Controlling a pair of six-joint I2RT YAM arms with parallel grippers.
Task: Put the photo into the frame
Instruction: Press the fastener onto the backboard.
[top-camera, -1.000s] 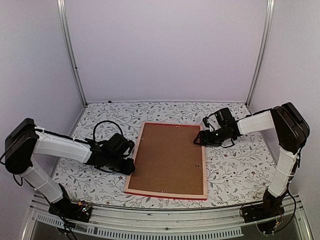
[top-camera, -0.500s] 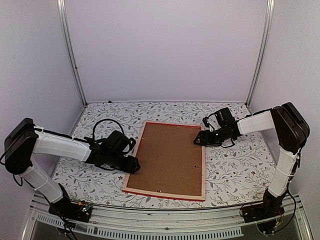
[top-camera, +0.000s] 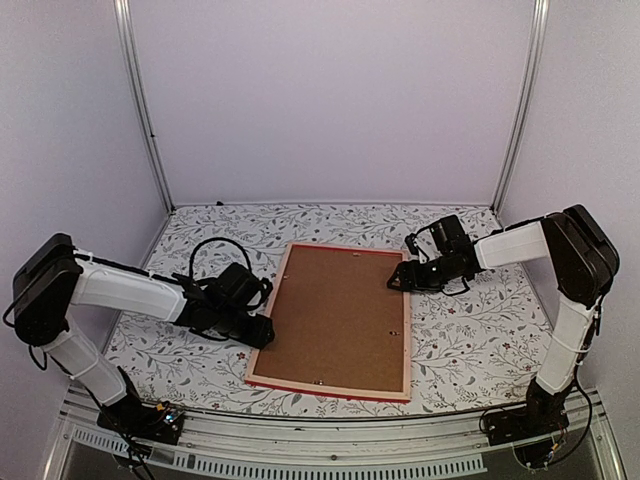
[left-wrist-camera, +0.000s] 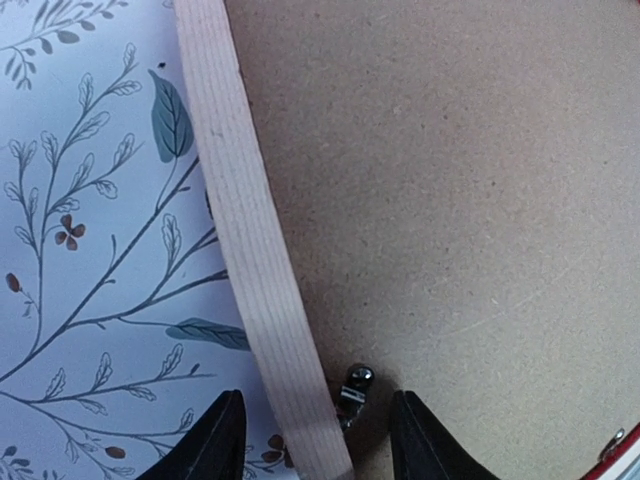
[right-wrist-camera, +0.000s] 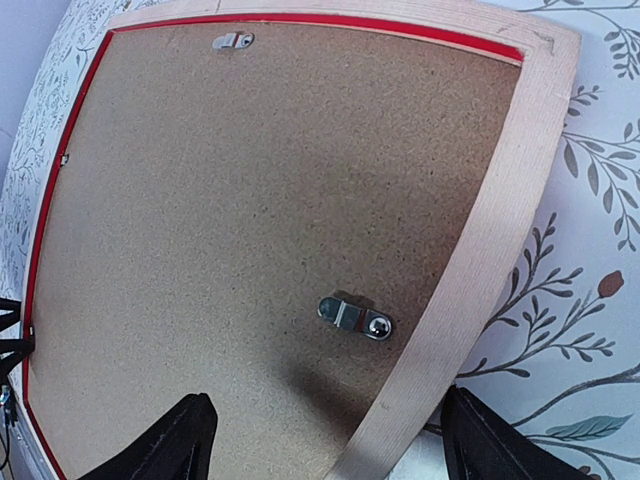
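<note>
**Frame face down, backing board seated, both grippers at the rails**

*Top external view.* The frame (top-camera: 407, 335) lies flat, back upward, in the middle of the table (top-camera: 470, 330). Its brown backing board (top-camera: 335, 315) fills the opening. The photo is not visible in any view; whether it sits beneath the board cannot be told. The left gripper (top-camera: 262, 330) rests low at the frame's left rail, towards the near corner. The right gripper (top-camera: 398, 278) is at the far right corner.

*Left wrist view.* The jaws stand apart, straddling the pale wooden rail without clamping it. A small metal clip (left-wrist-camera: 355, 385) sits between them at the seam of rail and board.

*Right wrist view.* The fingers (right-wrist-camera: 165, 445) are spread wide, holding nothing, with the frame's rail between them. A metal tab (right-wrist-camera: 355, 315) lies on the board just inside the rail.

*Interpretation.* The work appears to be at the fastening stage. The next move probably calls for a fingertip pressed on the clip to swivel it over the board, done finely enough not to slide the frame.
</note>
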